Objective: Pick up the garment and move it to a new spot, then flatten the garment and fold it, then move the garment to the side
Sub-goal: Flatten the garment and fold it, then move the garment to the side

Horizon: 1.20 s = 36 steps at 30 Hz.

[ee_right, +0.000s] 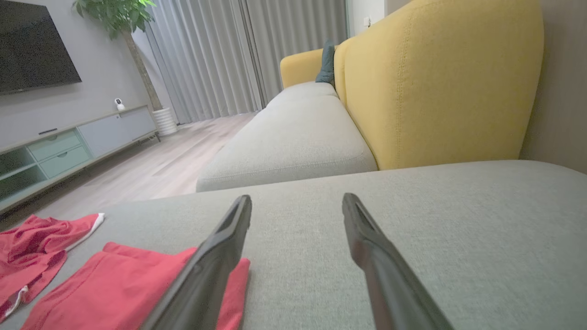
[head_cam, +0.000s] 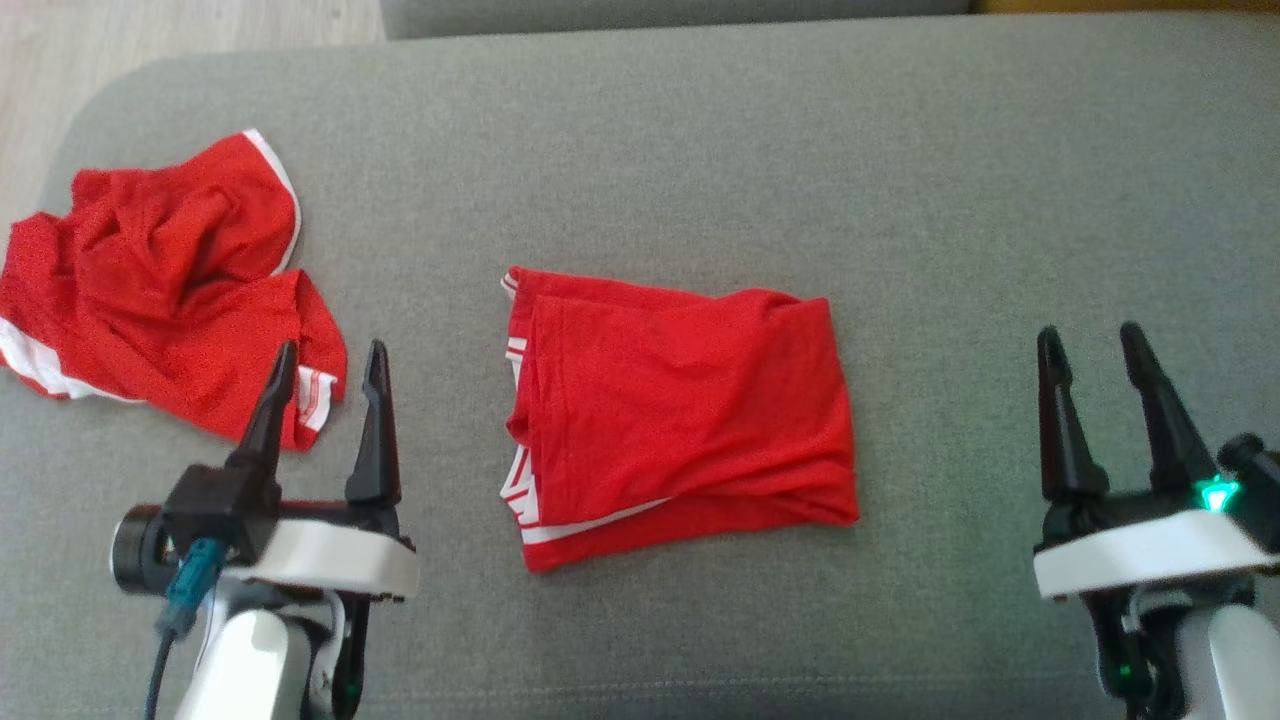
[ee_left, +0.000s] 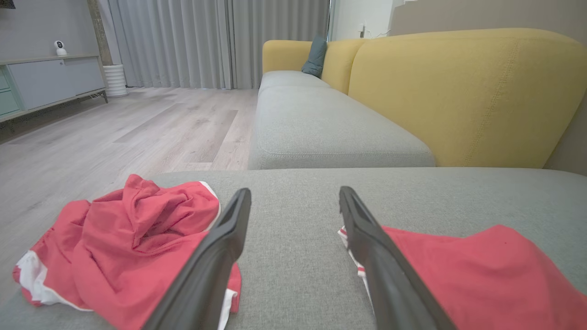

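Red cloth folded to a rough rectangle, the garment (head_cam: 685, 420) is lying mid-frame on the grey sofa (head_cam: 700, 150), its white-trimmed edge facing left. The left gripper (head_cam: 330, 350) is hanging at lower left, near that edge, fingers spread and holding nothing. The right gripper (head_cam: 1090, 335) is hanging at lower right, further off, equally spread and empty. A crumpled garment (head_cam: 160, 280) is lying at upper left. Shifting the folded one aside is probably falling to the nearer left arm.

A teal cushion (ee_left: 315, 57) rests against the yellow backrest (ee_left: 458, 91) of the grey sofa (head_cam: 900, 150), curtains (ee_left: 206, 41) behind.
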{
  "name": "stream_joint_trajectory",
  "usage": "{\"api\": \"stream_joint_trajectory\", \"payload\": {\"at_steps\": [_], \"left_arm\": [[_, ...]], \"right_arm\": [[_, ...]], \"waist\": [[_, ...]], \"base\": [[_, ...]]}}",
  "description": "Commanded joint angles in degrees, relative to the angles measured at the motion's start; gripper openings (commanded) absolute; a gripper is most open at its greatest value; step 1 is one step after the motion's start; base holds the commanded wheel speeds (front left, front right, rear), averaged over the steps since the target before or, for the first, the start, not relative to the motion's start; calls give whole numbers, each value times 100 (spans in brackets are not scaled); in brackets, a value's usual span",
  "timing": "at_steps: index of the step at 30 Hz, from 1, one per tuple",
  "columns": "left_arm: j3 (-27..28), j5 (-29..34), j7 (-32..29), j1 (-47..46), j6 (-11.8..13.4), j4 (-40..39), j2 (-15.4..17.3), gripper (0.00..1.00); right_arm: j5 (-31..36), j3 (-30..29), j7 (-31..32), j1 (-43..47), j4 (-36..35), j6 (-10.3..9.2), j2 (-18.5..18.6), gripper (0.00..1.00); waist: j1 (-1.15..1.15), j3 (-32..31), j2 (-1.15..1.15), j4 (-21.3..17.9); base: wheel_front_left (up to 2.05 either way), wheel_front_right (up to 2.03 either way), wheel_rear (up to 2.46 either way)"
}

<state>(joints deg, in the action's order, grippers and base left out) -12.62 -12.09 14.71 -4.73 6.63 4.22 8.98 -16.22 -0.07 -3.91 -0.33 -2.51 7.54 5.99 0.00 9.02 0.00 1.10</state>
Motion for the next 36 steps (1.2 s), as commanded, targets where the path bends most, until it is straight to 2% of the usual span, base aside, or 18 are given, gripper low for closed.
{"api": "stream_joint_trajectory", "payload": {"at_steps": [1,14,36], "left_arm": [[176,32,29,-113,24,-145,129,100],[69,-4,-24,243,47,-34,189,100],[48,-92,-38,211,136,-54,242,100]], "right_arm": [[73,94,26,-20,-210,-5,10,100],[292,8,289,437,-372,-5,-127,100],[399,-50,429,480,-495,-5,-192,100]], "waist": [[0,-80,0,1],[0,-446,0,-36],[0,-439,0,-31]], "base": [[0,0,0],[0,0,0],[0,0,0]]}}
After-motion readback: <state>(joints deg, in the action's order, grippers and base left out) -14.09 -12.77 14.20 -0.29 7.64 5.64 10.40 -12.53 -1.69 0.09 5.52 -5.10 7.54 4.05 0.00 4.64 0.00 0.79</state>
